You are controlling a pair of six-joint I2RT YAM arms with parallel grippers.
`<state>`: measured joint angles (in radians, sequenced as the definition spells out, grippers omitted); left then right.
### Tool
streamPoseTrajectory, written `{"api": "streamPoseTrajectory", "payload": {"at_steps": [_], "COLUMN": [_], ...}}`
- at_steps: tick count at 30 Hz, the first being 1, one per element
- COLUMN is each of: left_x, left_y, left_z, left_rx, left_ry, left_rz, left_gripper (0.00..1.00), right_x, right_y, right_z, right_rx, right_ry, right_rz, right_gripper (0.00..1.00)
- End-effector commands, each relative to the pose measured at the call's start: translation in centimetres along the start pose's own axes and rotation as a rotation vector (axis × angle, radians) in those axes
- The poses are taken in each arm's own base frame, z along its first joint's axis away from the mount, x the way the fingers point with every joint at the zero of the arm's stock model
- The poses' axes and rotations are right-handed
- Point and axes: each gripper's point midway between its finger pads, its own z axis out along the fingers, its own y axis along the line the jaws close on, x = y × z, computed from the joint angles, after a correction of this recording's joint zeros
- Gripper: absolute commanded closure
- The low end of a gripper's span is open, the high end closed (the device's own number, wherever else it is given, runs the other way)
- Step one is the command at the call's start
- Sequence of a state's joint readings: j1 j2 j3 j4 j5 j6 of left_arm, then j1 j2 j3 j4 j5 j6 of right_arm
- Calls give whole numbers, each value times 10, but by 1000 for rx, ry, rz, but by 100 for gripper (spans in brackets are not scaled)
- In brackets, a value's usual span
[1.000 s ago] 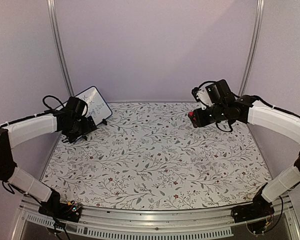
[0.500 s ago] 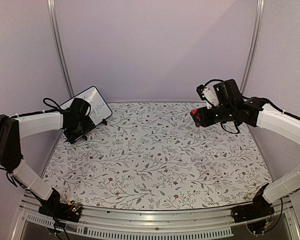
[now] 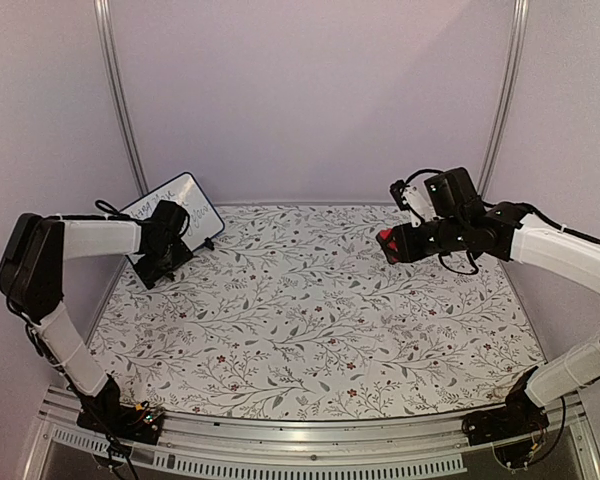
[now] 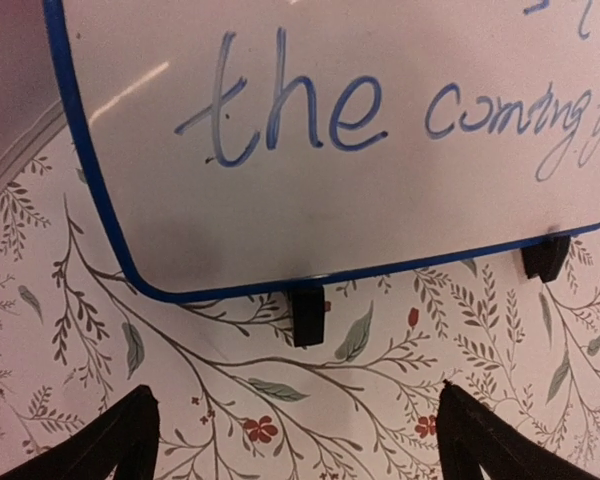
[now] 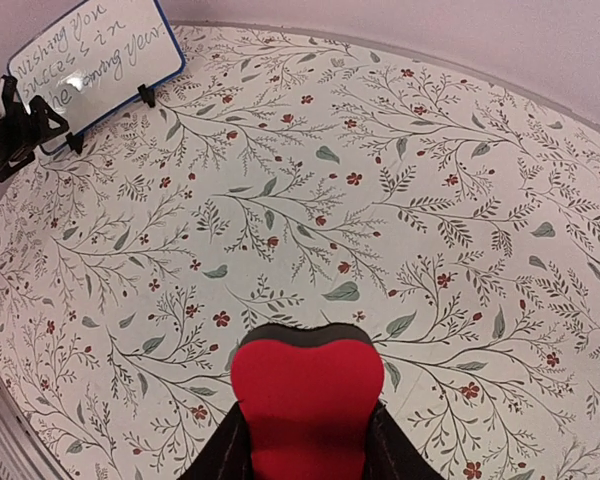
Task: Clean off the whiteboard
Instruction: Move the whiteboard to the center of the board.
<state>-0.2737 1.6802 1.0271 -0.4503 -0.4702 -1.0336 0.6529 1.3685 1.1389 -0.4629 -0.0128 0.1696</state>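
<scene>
The whiteboard (image 3: 185,203) stands tilted on black feet at the table's far left corner, with blue handwriting on it. It fills the top of the left wrist view (image 4: 330,150) and shows small in the right wrist view (image 5: 95,50). My left gripper (image 3: 163,262) is open just in front of the board's lower edge, its fingertips (image 4: 120,440) wide apart over the cloth. My right gripper (image 3: 390,245) is shut on a small red block (image 5: 305,400) with a dark felt face, held in the air over the far right of the table.
A floral patterned cloth (image 3: 310,310) covers the table. Purple walls with metal posts (image 3: 120,100) close the back and sides. A metal rail (image 3: 300,440) runs along the near edge.
My left gripper has slid closer to the whiteboard's lower edge. My right gripper, holding the red block, rose a little, then drifted slightly left and down.
</scene>
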Motion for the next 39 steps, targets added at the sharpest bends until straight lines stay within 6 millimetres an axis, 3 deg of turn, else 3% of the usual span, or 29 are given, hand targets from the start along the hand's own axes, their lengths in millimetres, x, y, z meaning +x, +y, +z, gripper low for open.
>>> {"api": "streamPoseTrajectory", "payload": {"at_steps": [1,8,20,28,31,39], "left_x": [-15,-6,13,15,13,10], "left_y": [-2,-6,-9,-12,-11,-5], "left_z": [8,24,47,51,50,50], "left_rx": [-43,-87,-109,-110,-114,-139], "left_ry": [-66,-61,-26,-24,-34,-51], "left_rz": [-46,-3,39,46,48,58], "left_gripper": [6,11,21,29,37,37], "right_x": [-8,-15,-4,4,6,6], "right_y": [9,12,16,17,18,21], "right_z": [-11,-11,-2,2,2,-2], "right_rx": [-39,-51,-70,-87,-92,-113], "right_ry": [-40,-55,-28,-22,-23,-33], "right_rz": [9,6,-7,-22,-26,-27], "right_gripper": [65,65,65,65,65,65]}}
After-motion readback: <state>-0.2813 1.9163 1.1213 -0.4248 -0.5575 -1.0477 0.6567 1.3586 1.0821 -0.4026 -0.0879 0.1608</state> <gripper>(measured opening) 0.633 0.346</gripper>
